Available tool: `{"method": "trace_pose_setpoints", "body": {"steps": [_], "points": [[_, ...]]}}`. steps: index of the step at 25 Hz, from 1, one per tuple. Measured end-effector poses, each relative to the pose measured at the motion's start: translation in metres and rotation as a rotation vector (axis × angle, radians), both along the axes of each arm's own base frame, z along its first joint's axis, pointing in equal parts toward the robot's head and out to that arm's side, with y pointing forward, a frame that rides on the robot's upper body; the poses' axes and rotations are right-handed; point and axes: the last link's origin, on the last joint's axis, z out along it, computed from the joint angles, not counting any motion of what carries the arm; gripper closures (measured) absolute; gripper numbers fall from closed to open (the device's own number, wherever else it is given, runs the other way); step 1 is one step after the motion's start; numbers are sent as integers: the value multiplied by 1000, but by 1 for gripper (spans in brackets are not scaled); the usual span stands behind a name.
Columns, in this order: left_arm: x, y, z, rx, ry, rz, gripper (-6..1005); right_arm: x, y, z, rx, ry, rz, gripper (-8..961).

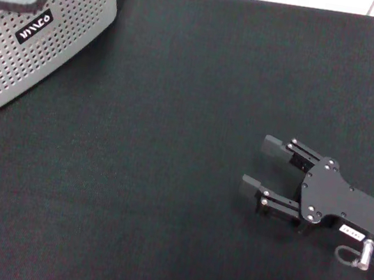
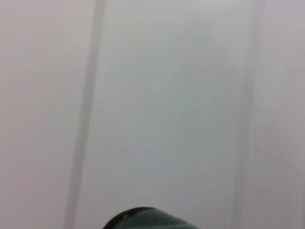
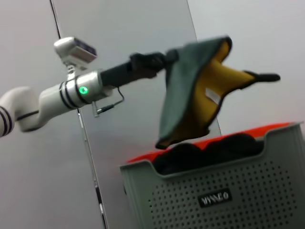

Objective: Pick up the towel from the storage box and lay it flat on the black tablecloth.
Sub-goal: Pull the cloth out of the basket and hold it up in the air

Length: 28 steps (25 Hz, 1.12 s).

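Towel point(image 3: 190, 90) pinched shut in left gripper point(image 3: 164, 59), hanging bunched above box point(image 3: 214, 191); right gripper point(image 1: 262, 167) open, empty, above tablecloth point(image 1: 167, 179); risk: folded drape lands creased

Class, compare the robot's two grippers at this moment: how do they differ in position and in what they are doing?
The left gripper is raised above the box; the right gripper sits low over the tablecloth. The left is shut on the towel, which hangs in the air; the right holds nothing, jaws open. Both are black.
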Motion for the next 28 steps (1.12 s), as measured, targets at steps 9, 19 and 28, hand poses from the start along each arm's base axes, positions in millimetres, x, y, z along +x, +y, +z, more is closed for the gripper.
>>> {"method": "trace_pose_setpoints", "body": {"steps": [9,19,28], "points": [[31,-40,-12,-94,-19,-364,960,-22,1,42,86,274,85,160],[29,-36,-73,-370,47,-502,964,-30,10,63,113,320,152,174],[35,-20,-111,-736,162,-458,965,-6,25,65,291,50,204,212]]}}
